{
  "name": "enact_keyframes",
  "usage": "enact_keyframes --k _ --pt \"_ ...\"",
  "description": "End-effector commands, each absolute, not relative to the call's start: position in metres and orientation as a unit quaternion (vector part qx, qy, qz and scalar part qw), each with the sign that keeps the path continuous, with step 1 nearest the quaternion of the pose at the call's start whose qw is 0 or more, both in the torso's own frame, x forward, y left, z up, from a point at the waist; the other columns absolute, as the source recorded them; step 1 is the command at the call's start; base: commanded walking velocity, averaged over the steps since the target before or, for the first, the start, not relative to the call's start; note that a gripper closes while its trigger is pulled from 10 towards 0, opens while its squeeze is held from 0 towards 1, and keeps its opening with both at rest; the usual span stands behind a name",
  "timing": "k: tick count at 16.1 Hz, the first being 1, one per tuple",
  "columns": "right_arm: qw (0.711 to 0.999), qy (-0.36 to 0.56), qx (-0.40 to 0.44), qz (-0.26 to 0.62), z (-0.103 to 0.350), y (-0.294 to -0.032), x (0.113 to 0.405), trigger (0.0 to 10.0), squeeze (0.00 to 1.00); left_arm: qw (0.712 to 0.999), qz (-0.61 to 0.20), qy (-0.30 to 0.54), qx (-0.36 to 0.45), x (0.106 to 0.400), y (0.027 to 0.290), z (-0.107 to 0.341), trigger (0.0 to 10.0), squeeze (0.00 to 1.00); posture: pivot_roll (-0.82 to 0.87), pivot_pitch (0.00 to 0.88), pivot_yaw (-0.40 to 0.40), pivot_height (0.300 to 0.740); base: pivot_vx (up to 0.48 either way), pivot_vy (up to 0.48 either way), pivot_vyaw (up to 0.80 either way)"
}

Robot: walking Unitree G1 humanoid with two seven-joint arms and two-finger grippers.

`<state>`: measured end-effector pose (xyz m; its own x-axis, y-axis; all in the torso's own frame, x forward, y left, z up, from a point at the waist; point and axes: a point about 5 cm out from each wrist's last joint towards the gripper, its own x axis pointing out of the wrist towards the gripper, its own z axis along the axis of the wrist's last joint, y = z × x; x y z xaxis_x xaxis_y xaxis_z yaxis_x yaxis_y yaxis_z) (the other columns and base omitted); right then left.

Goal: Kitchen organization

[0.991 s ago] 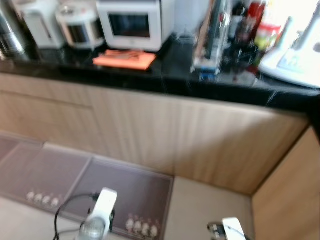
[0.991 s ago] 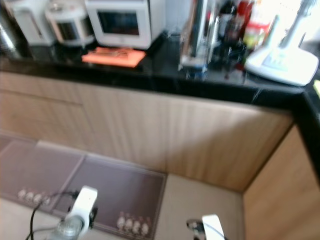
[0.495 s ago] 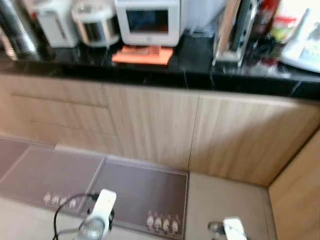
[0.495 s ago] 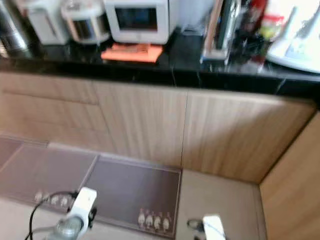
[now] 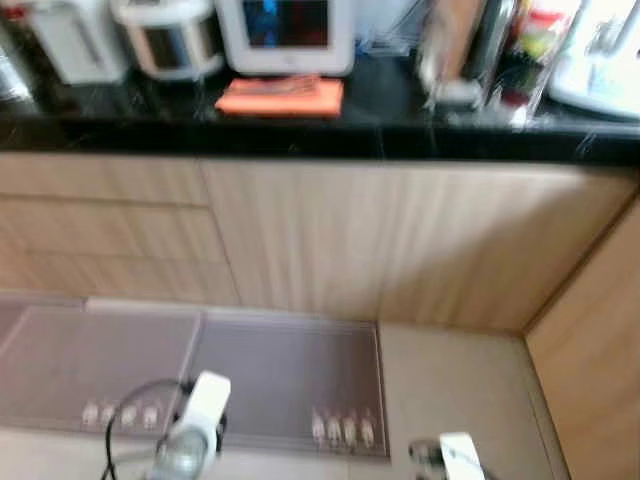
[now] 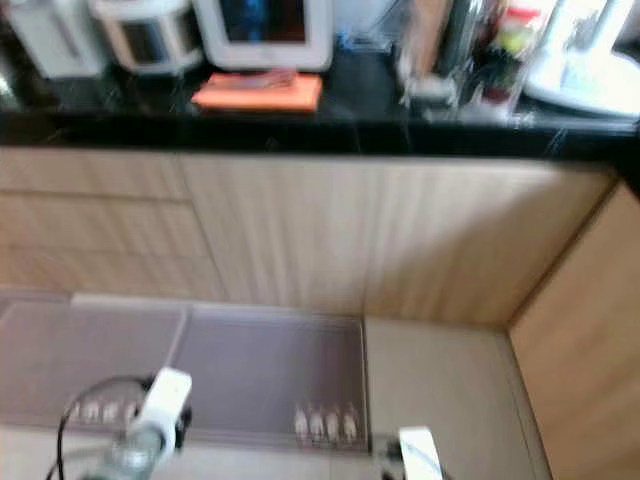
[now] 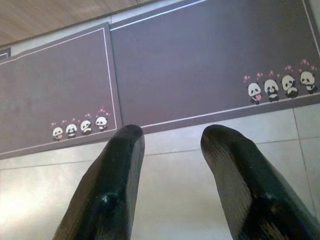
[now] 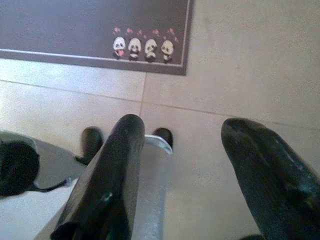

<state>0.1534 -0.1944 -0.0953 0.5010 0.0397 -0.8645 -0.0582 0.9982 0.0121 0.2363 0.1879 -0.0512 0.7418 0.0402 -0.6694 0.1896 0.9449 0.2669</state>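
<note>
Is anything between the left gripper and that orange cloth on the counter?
Nothing is held. The left gripper hangs open low over the floor mats, while the orange cloth lies up on the black countertop. The counter's edge and the wooden cabinet front lie between them.

My two eye views look forward and down from my head, both blurred, at the black counter [image 5: 330, 140] with wood cabinets below and the purple floor mats [image 5: 285, 375] near my feet; the right eye sees the same stretch slightly shifted. My left wrist view looks along my left claw [image 7: 170, 137] slantwise down at the tiled floor, close, with the panda-printed mats just beyond the fingertips [image 7: 127, 137]. My right wrist view looks down past my right claw [image 8: 187, 132] at the tiles and one mat corner [image 8: 150, 45]. All views share those mats.
</note>
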Motion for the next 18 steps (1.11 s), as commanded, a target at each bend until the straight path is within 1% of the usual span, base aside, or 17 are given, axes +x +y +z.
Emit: enact_keyframes --k 1,4,12,14,18 --pt "0.869 0.495 -0.003 0.014 -0.094 -0.197 0.155 10.0 0.00 0.918 -0.028 0.364 0.156 0.234 0.195 -0.052 10.0 0.00 -0.09 0.000 0.017 0.740 0.000 0.386 0.00" --pt "0.870 0.492 0.002 0.002 -0.093 -0.205 0.156 10.0 0.00 0.918 -0.030 0.365 0.150 0.234 0.191 -0.053 10.0 0.00 -0.09 0.000 0.010 0.740 0.000 0.375 0.00" --pt "0.874 0.486 0.001 0.001 -0.090 -0.204 0.163 10.0 0.00 0.920 -0.033 0.364 0.143 0.234 0.189 -0.053 10.0 0.00 -0.10 0.000 0.013 0.740 0.000 0.335 0.00" --pt "0.872 0.489 -0.005 0.013 -0.090 -0.202 0.164 10.0 0.00 0.921 -0.034 0.362 0.142 0.235 0.188 -0.052 10.0 0.00 -0.10 0.000 0.015 0.740 0.000 0.341 -0.76" --pt "0.878 0.478 0.001 0.002 -0.087 -0.198 0.173 10.0 0.00 0.922 -0.034 0.359 0.142 0.237 0.188 -0.051 10.0 0.00 -0.10 0.000 0.020 0.740 0.000 0.339 0.00"
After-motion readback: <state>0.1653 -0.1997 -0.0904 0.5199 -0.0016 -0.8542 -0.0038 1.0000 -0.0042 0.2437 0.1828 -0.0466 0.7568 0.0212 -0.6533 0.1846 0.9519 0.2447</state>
